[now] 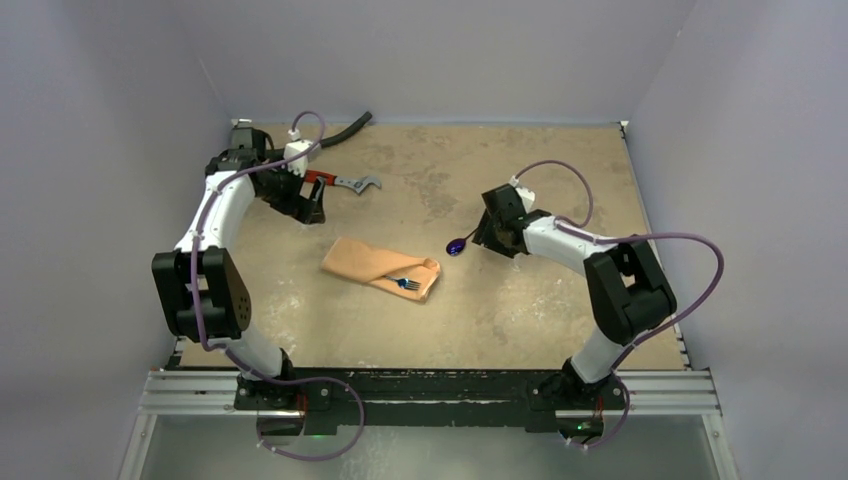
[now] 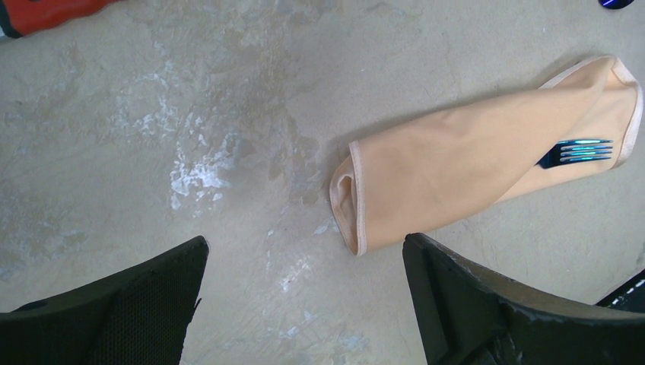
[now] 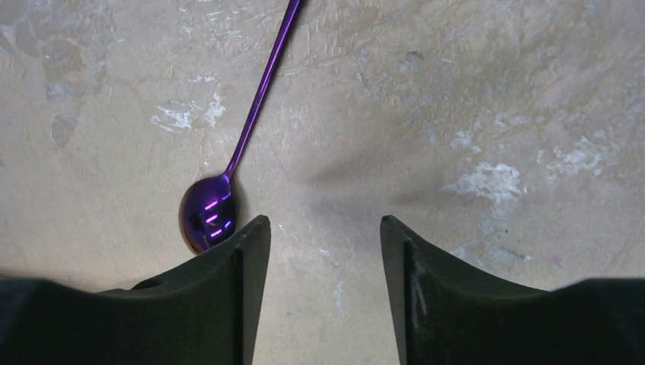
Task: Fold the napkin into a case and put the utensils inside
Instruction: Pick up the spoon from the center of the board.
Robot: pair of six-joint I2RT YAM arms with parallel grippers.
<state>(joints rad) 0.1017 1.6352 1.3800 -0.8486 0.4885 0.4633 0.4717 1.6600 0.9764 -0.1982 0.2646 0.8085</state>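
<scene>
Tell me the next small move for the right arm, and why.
Probably shift the right gripper sideways until the spoon handle sits between its open jaws. The spoon lies on the table just outside them, held by nothing, while the fork already pokes from the case.

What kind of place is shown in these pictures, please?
Most likely a robot test cell in a lab, not a dining room: plain walls box in a worn tabletop, the left arm and right arm stand on a metal rail, and a wrench lies near the napkin.
</scene>
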